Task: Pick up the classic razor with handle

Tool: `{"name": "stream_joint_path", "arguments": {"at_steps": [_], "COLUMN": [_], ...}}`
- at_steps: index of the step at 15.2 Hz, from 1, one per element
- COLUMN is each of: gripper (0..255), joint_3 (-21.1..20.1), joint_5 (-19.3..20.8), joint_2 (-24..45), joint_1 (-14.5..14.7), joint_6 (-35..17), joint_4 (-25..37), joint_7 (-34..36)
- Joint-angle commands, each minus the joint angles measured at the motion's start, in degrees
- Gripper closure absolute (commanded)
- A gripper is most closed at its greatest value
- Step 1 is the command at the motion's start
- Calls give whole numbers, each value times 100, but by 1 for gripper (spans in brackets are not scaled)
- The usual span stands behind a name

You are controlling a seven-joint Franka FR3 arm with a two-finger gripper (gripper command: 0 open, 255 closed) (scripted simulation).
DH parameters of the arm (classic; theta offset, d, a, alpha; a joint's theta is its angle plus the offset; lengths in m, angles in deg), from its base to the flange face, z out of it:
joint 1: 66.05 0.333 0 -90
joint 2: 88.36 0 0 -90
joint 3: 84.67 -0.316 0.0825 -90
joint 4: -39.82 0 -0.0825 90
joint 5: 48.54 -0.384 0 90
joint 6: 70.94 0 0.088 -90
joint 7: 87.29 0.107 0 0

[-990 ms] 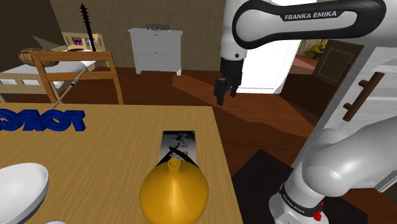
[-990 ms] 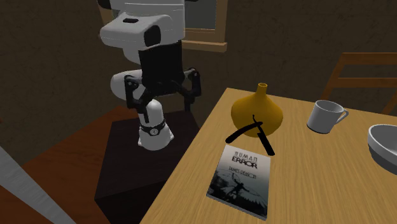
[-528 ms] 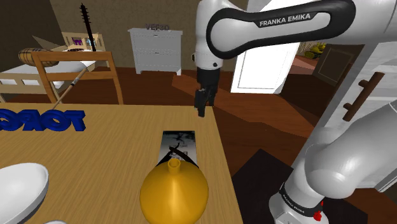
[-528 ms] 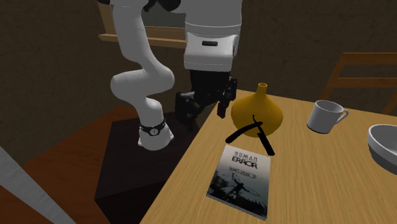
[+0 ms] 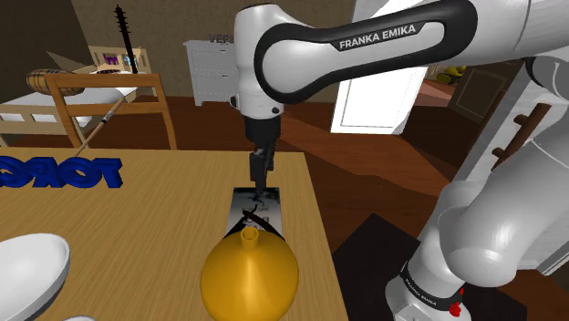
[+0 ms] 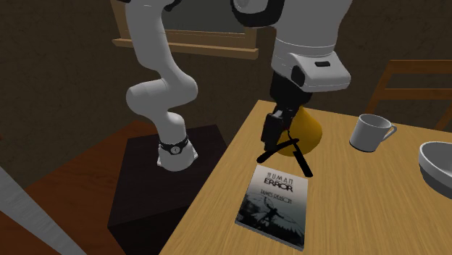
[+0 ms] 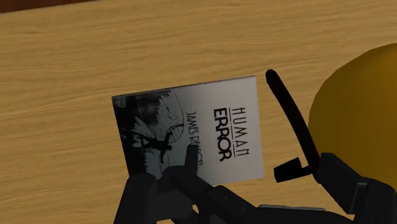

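The black razor [image 7: 289, 111] lies just beside the book [image 6: 275, 203] titled "HUMAN ERROR", between it and a yellow vase [image 5: 249, 278]. The gripper [image 5: 259, 182], on the "FRANKA EMIKA" arm [image 5: 378, 36], hangs over the book, fingers apart and empty.

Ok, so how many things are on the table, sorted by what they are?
razor: 1
book: 1
yellow vase: 1
white cup: 1
white bowl: 1
blue letters: 1
Total: 6
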Motion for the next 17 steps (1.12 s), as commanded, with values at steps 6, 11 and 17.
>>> {"name": "stream_joint_path", "arguments": {"at_steps": [6, 11, 17], "gripper": [0, 0, 255], "joint_3": [-411, -433, -449], "joint_5": [-142, -142, -140], "joint_2": [562, 644, 704], "joint_1": [480, 488, 495], "joint_6": [-118, -503, -704], "joint_4": [370, 64, -77], "joint_7": [-572, -591, -592]}}
